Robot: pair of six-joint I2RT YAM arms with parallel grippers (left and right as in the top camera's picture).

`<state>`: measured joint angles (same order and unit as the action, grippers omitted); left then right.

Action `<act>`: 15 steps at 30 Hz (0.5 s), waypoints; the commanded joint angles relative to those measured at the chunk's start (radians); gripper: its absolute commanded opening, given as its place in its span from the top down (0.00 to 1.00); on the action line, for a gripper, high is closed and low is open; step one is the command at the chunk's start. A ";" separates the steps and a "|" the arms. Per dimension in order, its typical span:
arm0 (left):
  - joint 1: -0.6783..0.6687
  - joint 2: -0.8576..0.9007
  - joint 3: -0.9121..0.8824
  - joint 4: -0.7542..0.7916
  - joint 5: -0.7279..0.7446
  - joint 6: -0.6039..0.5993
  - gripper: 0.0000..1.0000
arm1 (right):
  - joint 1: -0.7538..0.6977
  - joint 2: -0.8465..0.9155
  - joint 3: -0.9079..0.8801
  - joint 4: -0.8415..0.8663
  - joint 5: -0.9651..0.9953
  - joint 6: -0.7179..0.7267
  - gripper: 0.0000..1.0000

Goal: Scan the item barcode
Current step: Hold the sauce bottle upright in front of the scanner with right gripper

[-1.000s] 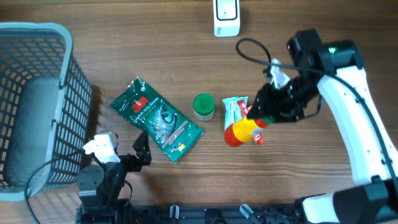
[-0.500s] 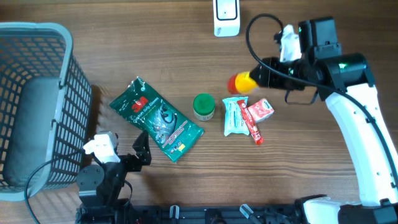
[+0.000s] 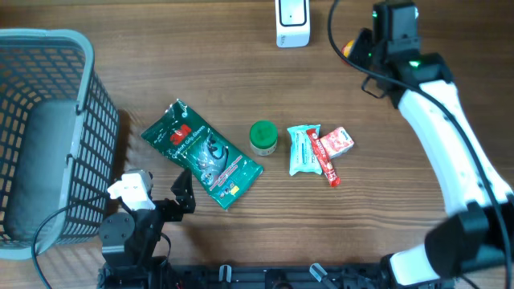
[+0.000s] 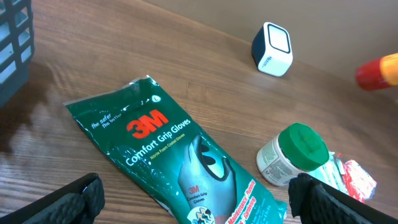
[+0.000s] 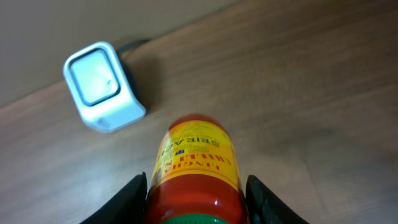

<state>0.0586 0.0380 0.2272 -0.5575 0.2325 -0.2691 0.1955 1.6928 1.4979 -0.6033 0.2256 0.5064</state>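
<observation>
The right tool [image 5: 196,200] grips a red-and-yellow bottle [image 5: 196,165], one finger on each side of its body. The label faces up toward the wrist camera, and the bottle's far end points past the white scanner [image 5: 102,87] in the upper left of that view. The bottle seems held clear of the tabletop [image 5: 298,93], near the scanner but apart from it, probably to offer its barcode to the scanner's window. In the overhead view the right arm reaches from the lower right to the top edge, its wrist turned toward the scanner. The left tool [image 4: 199,205] rests wide open and empty at the lower left, a green glove packet [image 4: 180,162] before it.
</observation>
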 commanded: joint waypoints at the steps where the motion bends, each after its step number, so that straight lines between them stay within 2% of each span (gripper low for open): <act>1: -0.005 -0.008 -0.008 0.002 -0.006 -0.008 0.00 | 0.003 0.072 0.015 0.132 0.093 0.036 0.62; 10: -0.005 -0.008 -0.008 0.002 -0.006 -0.008 0.00 | 0.023 0.230 0.052 0.525 0.154 0.036 0.62; 15: -0.004 -0.008 -0.008 0.002 -0.006 -0.008 0.00 | 0.082 0.351 0.154 0.597 0.240 0.024 0.63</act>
<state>0.0589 0.0380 0.2272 -0.5583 0.2329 -0.2691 0.2310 1.9652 1.5517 -0.0368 0.3916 0.5274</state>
